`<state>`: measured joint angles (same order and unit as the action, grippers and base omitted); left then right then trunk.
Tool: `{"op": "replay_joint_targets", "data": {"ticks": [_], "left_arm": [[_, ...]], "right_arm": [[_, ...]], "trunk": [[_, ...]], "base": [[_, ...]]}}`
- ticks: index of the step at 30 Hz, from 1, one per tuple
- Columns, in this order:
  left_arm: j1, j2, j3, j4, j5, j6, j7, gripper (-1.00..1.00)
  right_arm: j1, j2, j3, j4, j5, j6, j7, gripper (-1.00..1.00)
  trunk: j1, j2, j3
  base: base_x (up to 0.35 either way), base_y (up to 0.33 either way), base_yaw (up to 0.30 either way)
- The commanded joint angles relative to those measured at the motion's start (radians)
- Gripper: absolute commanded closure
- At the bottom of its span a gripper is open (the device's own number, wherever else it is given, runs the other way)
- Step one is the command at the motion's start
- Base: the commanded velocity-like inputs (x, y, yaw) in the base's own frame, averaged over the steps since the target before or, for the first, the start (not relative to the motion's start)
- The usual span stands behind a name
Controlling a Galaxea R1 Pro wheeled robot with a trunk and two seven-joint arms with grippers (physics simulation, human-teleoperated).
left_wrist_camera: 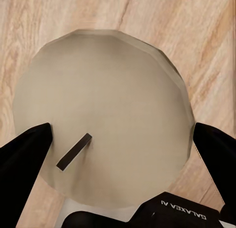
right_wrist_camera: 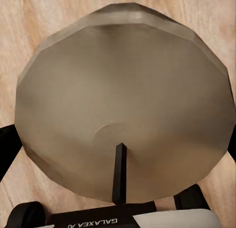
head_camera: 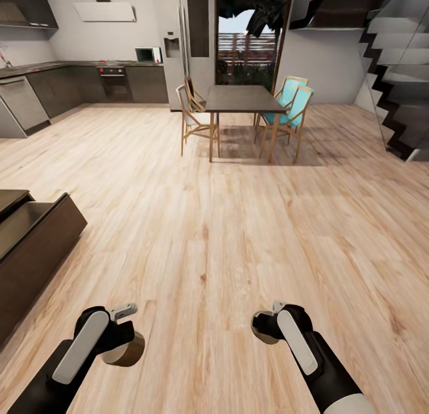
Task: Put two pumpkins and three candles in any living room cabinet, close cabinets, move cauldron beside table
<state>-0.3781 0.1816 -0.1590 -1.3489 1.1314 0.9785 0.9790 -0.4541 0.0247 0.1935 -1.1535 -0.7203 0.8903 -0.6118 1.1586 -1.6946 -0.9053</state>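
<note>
My left gripper (head_camera: pixel 123 338) is shut on a stubby grey-tan candle (head_camera: pixel 126 351) low over the wood floor. In the left wrist view, that candle's flat top and dark wick (left_wrist_camera: pixel 105 114) sit between two black fingers (left_wrist_camera: pixel 24 156). My right gripper (head_camera: pixel 266 326) is shut on a second candle (head_camera: pixel 269 336), whose top (right_wrist_camera: pixel 123 105) is large in the right wrist view. At the left stands the long dark brown cabinet (head_camera: pixel 42 256) with a drawer (head_camera: pixel 27 223) pulled open, well ahead of my left gripper. The pumpkins, cauldron and grey low table are out of view.
Pale plank floor (head_camera: pixel 226 223) stretches ahead. A dark dining table (head_camera: pixel 241 98) with wooden and teal chairs stands at the back. Kitchen counters (head_camera: pixel 65 83) line the far left, and a staircase (head_camera: pixel 399 86) rises at the right.
</note>
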Motion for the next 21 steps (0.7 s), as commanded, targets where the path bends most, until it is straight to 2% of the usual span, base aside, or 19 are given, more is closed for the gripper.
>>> {"op": "replay_joint_targets", "data": {"ticks": [1,7,12,16,21], "left_arm": [[-0.001,0.001,-0.002,-0.001,0.008,0.002,0.010,1.00],[-0.001,0.000,-0.003,-0.001,0.009,0.002,0.010,1.00],[-0.001,-0.021,-0.005,-0.001,0.006,0.002,0.010,1.00],[-0.001,-0.026,-0.004,-0.001,-0.017,0.002,0.010,1.00],[-0.001,-0.027,-0.004,-0.001,-0.022,0.002,0.010,1.00]], "right_arm": [[0.000,0.000,0.001,-0.001,-0.011,0.000,-0.011,1.00],[-0.001,0.001,-0.001,0.000,-0.011,-0.003,-0.011,1.00],[-0.001,0.003,0.001,-0.001,-0.011,-0.004,-0.011,1.00],[0.000,0.003,0.000,0.000,-0.011,-0.004,-0.011,1.00],[-0.001,0.003,0.001,0.000,-0.011,-0.005,-0.011,1.00]], "trunk": [[0.001,0.000,-0.001],[0.001,0.000,-0.001],[0.001,0.000,0.004],[0.001,0.000,0.010],[0.001,0.000,0.018]], "base": [[0.324,0.000,0.000],[0.323,0.000,0.000],[0.323,0.000,0.000],[0.324,0.000,0.000],[0.324,0.000,0.000]]}}
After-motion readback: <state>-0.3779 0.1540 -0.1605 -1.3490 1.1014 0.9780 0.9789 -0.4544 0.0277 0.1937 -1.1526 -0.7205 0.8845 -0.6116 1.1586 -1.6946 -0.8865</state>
